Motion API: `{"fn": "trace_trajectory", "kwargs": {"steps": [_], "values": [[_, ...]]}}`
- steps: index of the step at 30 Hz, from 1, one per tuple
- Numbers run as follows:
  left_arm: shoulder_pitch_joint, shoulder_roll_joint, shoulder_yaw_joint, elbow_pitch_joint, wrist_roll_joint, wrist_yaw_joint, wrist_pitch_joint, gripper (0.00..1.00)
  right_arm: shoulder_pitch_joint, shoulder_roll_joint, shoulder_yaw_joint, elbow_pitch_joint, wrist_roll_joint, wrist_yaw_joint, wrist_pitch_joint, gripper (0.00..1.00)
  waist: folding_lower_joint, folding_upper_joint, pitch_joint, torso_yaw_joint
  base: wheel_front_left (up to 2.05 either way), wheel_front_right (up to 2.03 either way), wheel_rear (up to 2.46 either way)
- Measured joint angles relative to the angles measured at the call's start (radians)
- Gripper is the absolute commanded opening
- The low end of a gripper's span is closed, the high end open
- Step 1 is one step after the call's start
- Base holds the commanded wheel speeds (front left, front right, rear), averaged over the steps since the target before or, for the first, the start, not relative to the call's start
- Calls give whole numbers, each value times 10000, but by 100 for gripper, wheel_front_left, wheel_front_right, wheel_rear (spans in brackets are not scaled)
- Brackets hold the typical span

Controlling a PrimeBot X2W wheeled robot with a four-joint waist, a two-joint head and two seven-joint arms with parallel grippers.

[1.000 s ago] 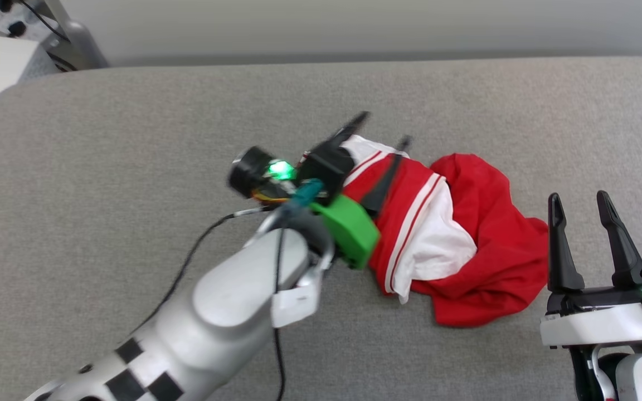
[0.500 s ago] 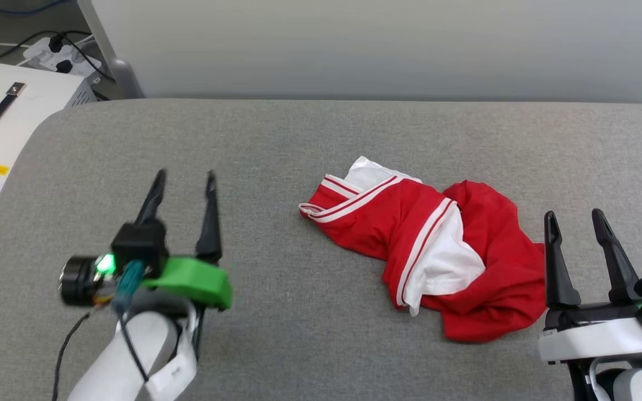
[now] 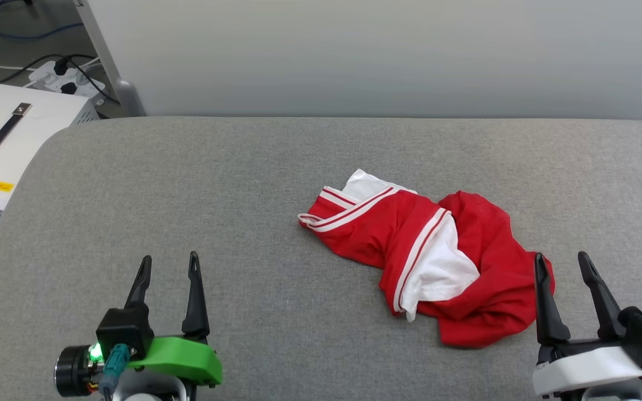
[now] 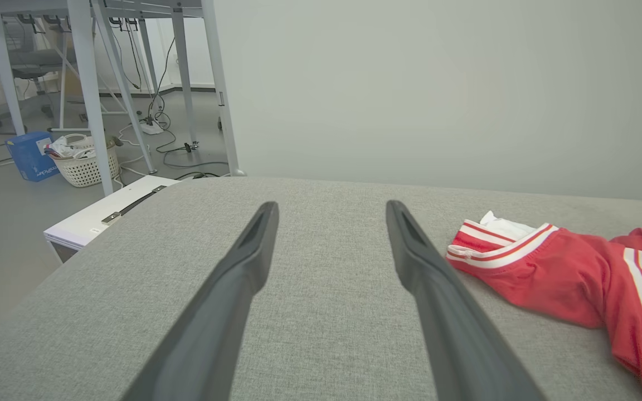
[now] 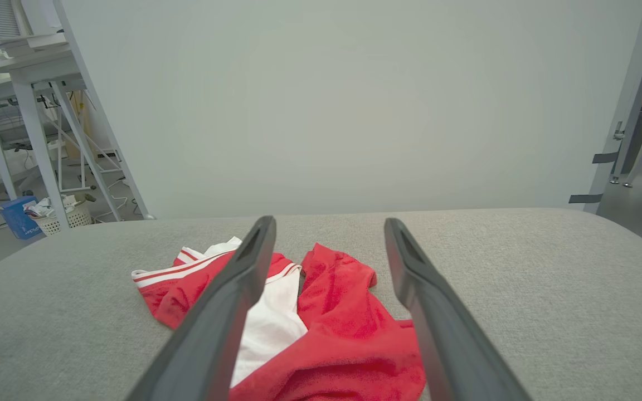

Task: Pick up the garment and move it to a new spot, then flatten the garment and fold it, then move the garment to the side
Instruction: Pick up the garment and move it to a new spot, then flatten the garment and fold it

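Observation:
The garment (image 3: pixel 438 259), a red jersey T-shirt with white parts and striped trim, lies crumpled in a heap right of the middle of the grey padded table (image 3: pixel 243 184). My left gripper (image 3: pixel 169 264) stands open at the lower left, well apart from the cloth, nothing between its fingers. At the lower right my right gripper (image 3: pixel 563 262) is open too, its left finger just at the heap's near right edge. In the left wrist view the garment (image 4: pixel 566 273) lies right of the open left gripper (image 4: pixel 329 209). In the right wrist view the garment (image 5: pixel 332 312) spreads behind the open right gripper (image 5: pixel 326 223).
A white box with a black handle (image 3: pixel 9 133) stands off the table's left edge, with a power strip and cables (image 3: pixel 59 78) on the floor behind it. A pale wall panel (image 3: pixel 382 55) runs along the table's far edge. Table legs and a basket (image 4: pixel 84 161) stand further left.
My left arm has let go of the garment and drawn back from it to the lower left. The head camera has tilted, shifting the whole picture down. The garment lies as before.

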Motion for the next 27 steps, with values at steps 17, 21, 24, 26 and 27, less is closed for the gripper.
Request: {"fn": "trace_trajectory", "kwargs": {"steps": [17, 21, 24, 26, 27], "values": [[532, -1154, 1488, 382, 1348, -1338, 0, 100, 256, 0, 2, 355, 2, 0, 0, 100, 0, 0, -99, 13, 0, 0, 0], [533, -1289, 1634, 430, 1565, -1557, 0, 100, 147, -29, -92, 211, -146, 0, 0, 100, 0, 0, -61, 18, 0, 0, 0], [524, -1415, 1720, 439, 1645, -1662, 0, 100, -373, -228, -276, 25, -159, 0, 0, 100, 0, 0, 50, 32, 0, 0, 0], [509, -1480, 1753, 437, 1714, -1699, 0, 100, -962, -589, -288, -130, -192, 0, 0, 100, 0, 0, 155, 45, 0, 0, 0], [498, -1511, 1766, 433, 1732, -1751, 0, 100, -1336, -819, -284, -161, -184, 0, 0, 100, 0, 0, 225, 52, 0, 0, 0]]}}
